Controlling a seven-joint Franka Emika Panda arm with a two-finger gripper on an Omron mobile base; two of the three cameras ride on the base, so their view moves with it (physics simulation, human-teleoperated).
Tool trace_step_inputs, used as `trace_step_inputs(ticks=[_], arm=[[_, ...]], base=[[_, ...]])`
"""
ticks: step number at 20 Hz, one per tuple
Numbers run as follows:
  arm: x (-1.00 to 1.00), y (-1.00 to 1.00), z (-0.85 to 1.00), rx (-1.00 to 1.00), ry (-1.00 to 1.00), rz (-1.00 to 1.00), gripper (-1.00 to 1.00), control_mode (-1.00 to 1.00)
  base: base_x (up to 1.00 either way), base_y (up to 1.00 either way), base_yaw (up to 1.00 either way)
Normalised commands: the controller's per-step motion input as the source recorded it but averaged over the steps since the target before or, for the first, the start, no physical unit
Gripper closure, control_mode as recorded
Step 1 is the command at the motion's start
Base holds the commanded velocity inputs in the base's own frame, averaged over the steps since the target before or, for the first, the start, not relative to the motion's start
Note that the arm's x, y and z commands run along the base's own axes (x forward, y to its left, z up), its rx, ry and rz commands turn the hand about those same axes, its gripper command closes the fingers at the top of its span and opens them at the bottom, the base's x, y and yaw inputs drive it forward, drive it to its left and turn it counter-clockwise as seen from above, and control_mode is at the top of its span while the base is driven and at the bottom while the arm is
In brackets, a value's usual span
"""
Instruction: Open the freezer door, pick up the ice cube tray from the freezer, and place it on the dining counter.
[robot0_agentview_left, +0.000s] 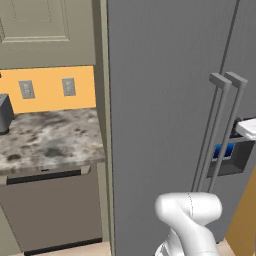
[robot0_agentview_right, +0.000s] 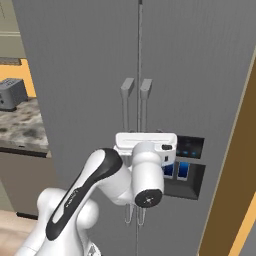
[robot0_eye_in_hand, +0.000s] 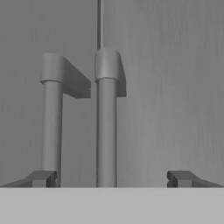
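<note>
The freezer (robot0_agentview_left: 165, 100) is a tall grey cabinet with both doors closed. Two vertical bar handles stand side by side at the centre seam. The freezer door (robot0_agentview_right: 200, 75) is the right panel, with the dispenser; its handle (robot0_eye_in_hand: 106, 131) (robot0_agentview_right: 145, 110) rises between my fingertips (robot0_eye_in_hand: 41, 178). My gripper (robot0_eye_in_hand: 111, 178) is open, a short way in front of that handle and touching nothing. The neighbouring door's handle (robot0_eye_in_hand: 51, 131) stands just above my left fingertip. My white hand (robot0_agentview_right: 146, 141) hovers at mid-handle height. The ice cube tray is hidden behind the closed door. The dining counter is out of view.
A mottled marble counter (robot0_agentview_left: 45, 135) over beige cabinets lies to the left, with a grey toaster (robot0_agentview_right: 11, 93) on it and a dishwasher front (robot0_agentview_left: 50, 210) below. A dark dispenser recess (robot0_agentview_right: 185, 165) sits right of the handles. A tan side panel (robot0_agentview_right: 235, 175) borders the freezer's right.
</note>
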Motion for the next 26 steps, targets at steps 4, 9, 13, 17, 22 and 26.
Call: trace_step_inputs(ticks=[4, 9, 13, 17, 22, 26], arm=[[0.18, 0.13, 0.0, 0.0, 0.0, 0.0, -1.0, -1.0], [0.21, 0.0, 0.0, 0.0, -0.02, 0.0, -1.0, -1.0], [0.22, 0.0, 0.0, 0.0, -0.01, 0.0, -1.0, -1.0], [0.27, 0.0, 0.0, 0.0, 0.0, 0.0, -1.0, -1.0], [0.3, 0.0, 0.0, 0.0, 0.0, 0.0, -1.0, -1.0], [0.29, 0.0, 0.0, 0.0, 0.0, 0.0, -1.0, -1.0]], base=[[0.0, 0.0, 0.0], [0.0, 0.0, 0.0], [0.0, 0.0, 0.0], [0.0, 0.0, 0.0], [0.0, 0.0, 0.0], [0.0, 0.0, 0.0]])
